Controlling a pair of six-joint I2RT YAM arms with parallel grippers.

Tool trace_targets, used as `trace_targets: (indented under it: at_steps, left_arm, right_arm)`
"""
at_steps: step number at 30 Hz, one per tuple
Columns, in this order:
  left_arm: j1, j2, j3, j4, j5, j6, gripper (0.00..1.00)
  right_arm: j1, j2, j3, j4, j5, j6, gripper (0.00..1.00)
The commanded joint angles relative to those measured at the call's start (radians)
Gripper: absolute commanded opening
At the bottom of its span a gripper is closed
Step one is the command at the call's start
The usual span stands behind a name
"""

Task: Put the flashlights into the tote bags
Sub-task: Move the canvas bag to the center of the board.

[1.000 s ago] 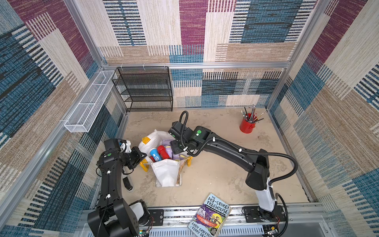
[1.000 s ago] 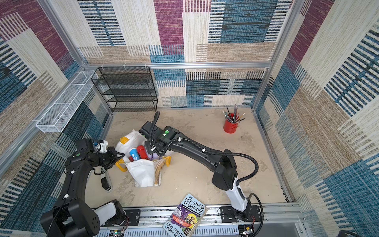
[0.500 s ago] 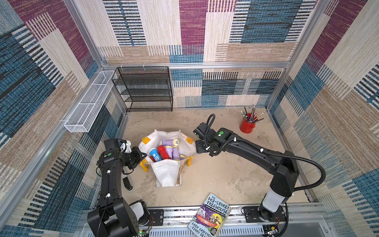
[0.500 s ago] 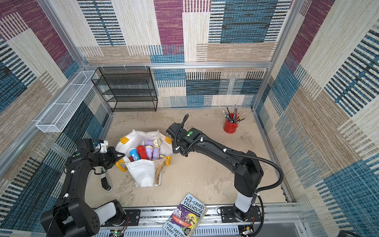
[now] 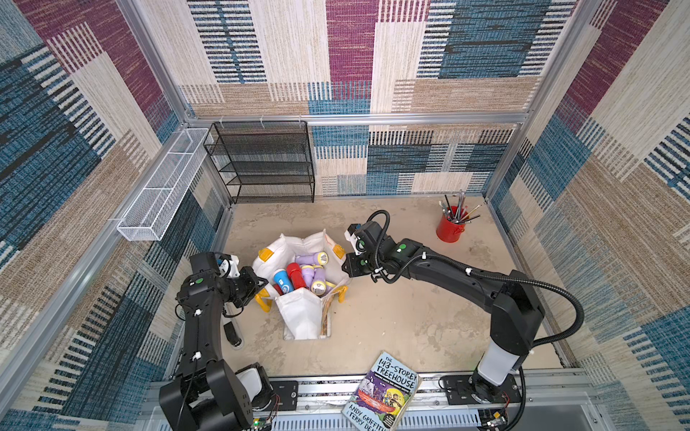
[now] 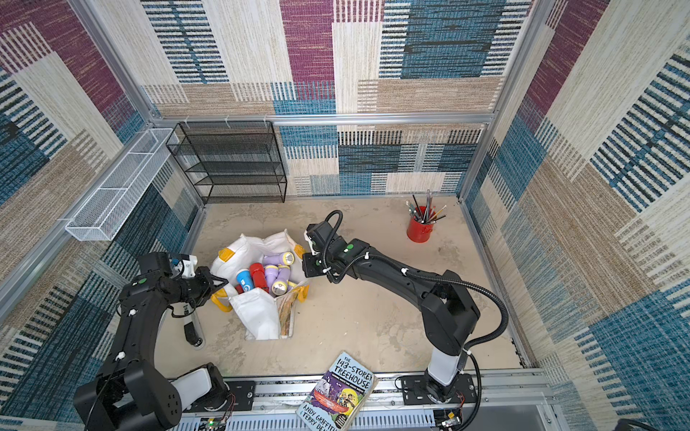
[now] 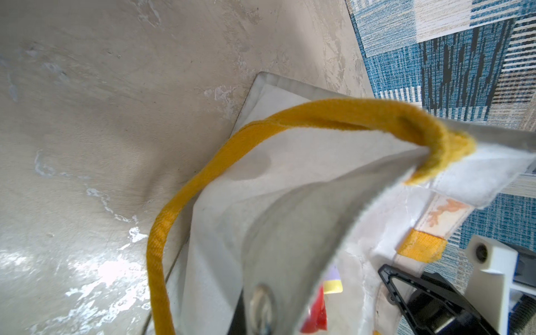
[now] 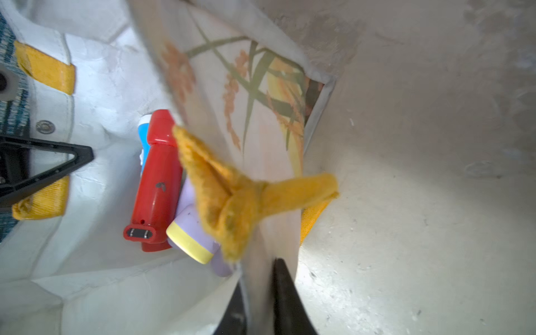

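Foreground: a paperback book (image 5: pixel 381 395) lies across the front rail. Centre: the white tote bag (image 5: pixel 298 317) sits on the tabletop with its mouth spread open. The flashlights (image 5: pixel 300 274), lilac, red and blue, are heaped inside it. The left gripper (image 5: pixel 260 289) is closed on the bag's rim at a yellow handle (image 7: pixel 319 113). The right gripper (image 5: pixel 345 265) is closing on the opposite wall, with the printed fabric between its jaws. Background: a red cup (image 5: pixel 450 230) of pencils stands near the right corner, a black mesh rack (image 5: pixel 267 164) against the rear wall, and a white wire basket (image 5: pixel 164 186) on the side wall.
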Motion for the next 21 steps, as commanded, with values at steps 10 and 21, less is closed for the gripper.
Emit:
trace_targets:
  at_steps: [10, 21]
  left_arm:
    - [-0.153, -0.092, 0.063, -0.028, 0.061, -0.101, 0.0]
    - [-0.434, -0.059, 0.124, 0.047, -0.09, -0.248, 0.0]
  right_arm:
    - [0.003, 0.002, 0.154, -0.008, -0.098, -0.058, 0.0]
    - [-0.058, -0.081, 0.111, -0.027, -0.019, -0.078, 0.0]
